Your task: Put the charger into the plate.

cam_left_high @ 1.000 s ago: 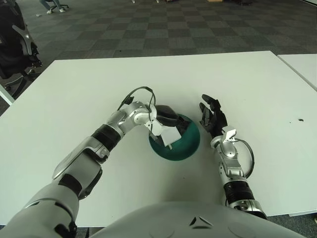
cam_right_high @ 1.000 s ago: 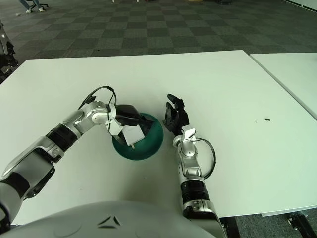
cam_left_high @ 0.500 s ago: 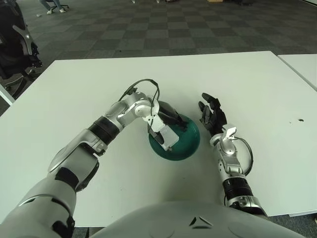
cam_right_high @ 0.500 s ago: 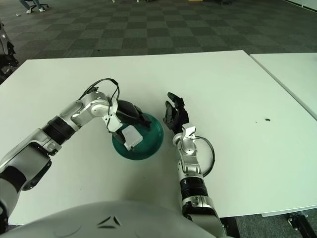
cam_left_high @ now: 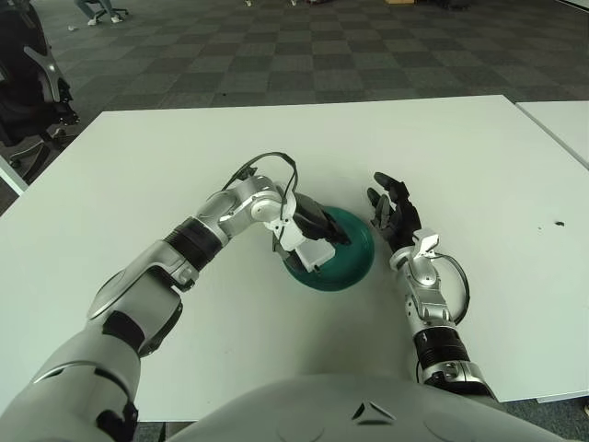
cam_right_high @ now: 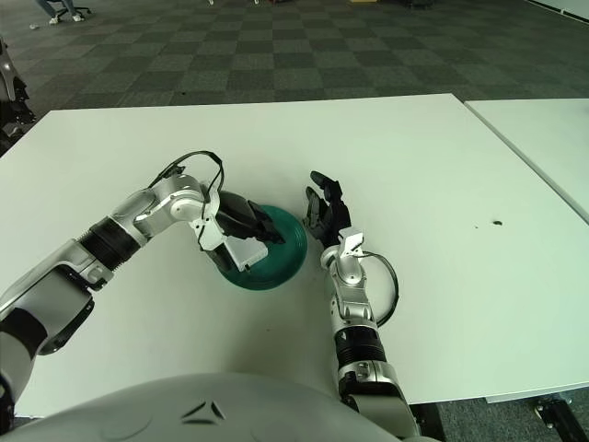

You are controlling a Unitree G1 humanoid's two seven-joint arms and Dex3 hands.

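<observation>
My left hand [cam_left_high: 311,228] has its dark fingers opened around the charger [cam_left_high: 311,253], a boxy white block, releasing it inside the 9 o'clock rim of the plate [cam_left_high: 350,258]. The plate is round, smooth and dark green on the matte white table [cam_left_high: 479,157]. My right hand [cam_left_high: 394,219] shows at its 3 o'clock, fingers spread, gripping nothing.

charger [cam_left_high: 314,255] partly hidden under left hand [cam_left_high: 311,230], plate [cam_left_high: 348,261] left rim covered
</observation>
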